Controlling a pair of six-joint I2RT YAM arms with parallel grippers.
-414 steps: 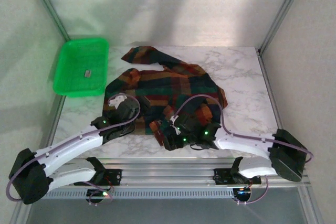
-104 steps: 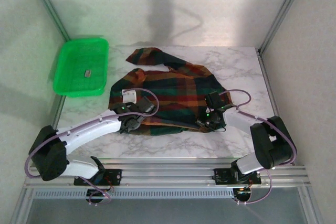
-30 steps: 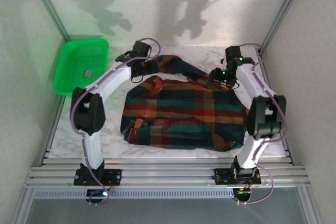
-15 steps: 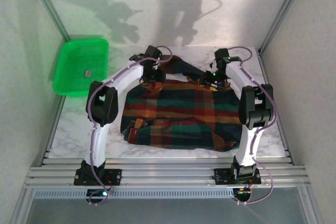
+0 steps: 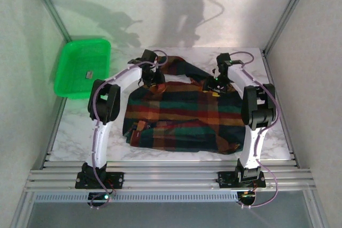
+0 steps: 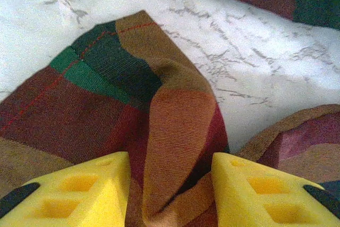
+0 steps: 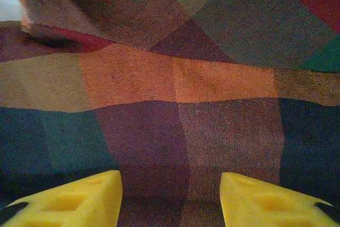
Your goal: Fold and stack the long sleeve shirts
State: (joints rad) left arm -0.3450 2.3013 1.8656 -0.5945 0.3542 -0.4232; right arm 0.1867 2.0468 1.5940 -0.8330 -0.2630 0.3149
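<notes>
- The plaid shirt (image 5: 181, 116) lies spread on the marble table (image 5: 85, 126), hem nearest us and collar end at the far side.
- At its far shoulders, the left gripper (image 6: 170, 163) stands part-open astride a raised fold, not yet pinching. The right gripper (image 7: 170, 184) is part-open over flat cloth and holds nothing.
- We judge the right jaws may close on flat fabric and catch only one layer, dragging the fold crooked.
- Since a second ago, both grippers have moved inward and their jaws have narrowed. The green tray (image 5: 80, 95), far left, is unmoved.
</notes>
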